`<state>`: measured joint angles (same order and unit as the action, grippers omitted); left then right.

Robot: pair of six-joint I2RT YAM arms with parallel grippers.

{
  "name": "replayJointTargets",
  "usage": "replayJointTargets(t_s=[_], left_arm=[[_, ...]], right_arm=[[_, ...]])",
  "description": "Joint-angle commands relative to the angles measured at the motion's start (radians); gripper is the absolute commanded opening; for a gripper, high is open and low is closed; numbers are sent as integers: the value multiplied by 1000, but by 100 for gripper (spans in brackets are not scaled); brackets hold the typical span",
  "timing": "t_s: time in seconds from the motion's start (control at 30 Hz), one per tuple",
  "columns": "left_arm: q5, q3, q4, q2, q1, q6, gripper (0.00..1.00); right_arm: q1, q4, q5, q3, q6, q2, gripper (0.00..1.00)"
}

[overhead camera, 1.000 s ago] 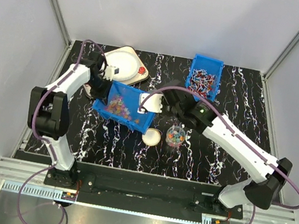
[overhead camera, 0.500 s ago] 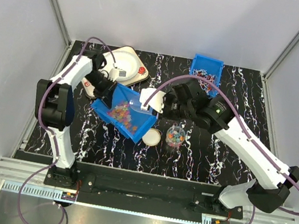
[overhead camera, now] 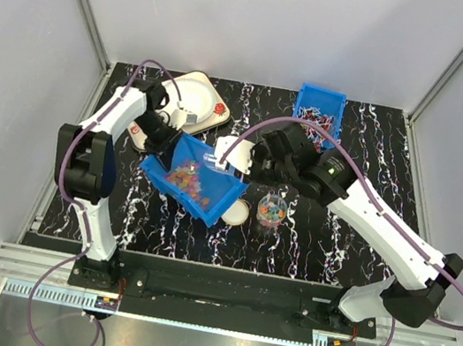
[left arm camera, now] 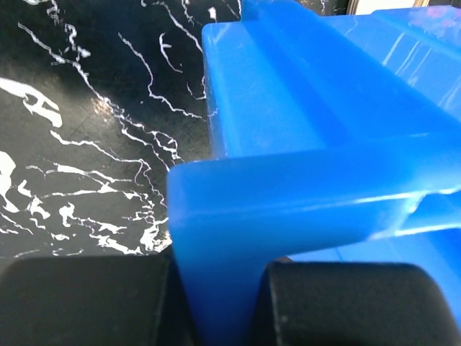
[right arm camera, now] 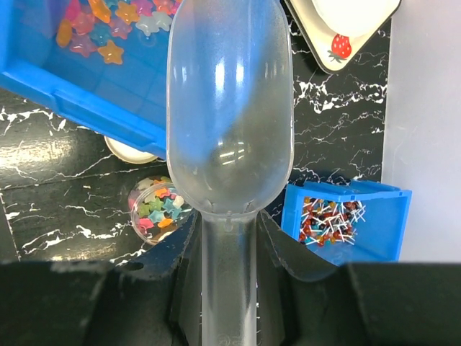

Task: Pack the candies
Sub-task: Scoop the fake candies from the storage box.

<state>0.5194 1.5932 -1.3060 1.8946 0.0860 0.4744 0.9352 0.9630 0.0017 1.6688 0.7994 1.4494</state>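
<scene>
The candies (overhead camera: 188,176) are small multicoloured star-shaped sweets lying in a tilted blue bin (overhead camera: 209,196). My left gripper (overhead camera: 166,138) is shut on that bin's far-left rim (left arm camera: 238,209), which is pinched between the black fingers (left arm camera: 86,303). Near the bin's right edge my right gripper (overhead camera: 248,160) is shut on the handle of a clear plastic scoop (right arm camera: 230,108); the scoop's bowl looks empty. More candies (right arm camera: 160,210) fill a small clear round jar (overhead camera: 272,209) standing right of the bin.
A white lid (overhead camera: 236,213) lies partly under the bin's near corner. A second blue bin (overhead camera: 318,116) of stick sweets stands at the back right. Behind the left gripper is a white tray with a strawberry mark (overhead camera: 192,99). Grey walls enclose the table.
The left gripper has swung and tipped the candy bin, bringing its near corner over the white lid. The right arm with the scoop has shifted slightly left.
</scene>
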Motion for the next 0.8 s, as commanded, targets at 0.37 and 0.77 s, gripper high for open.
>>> replayJointTargets(t_s=[0.37,0.77], left_arm=[[-185,-13,160,-45,90,-227,0],[-179,-75,254,-51,138,-303,0]], right_arm=[[73,-23,202,-41,52,63,0],[119,46,340,-84,101,131,0]])
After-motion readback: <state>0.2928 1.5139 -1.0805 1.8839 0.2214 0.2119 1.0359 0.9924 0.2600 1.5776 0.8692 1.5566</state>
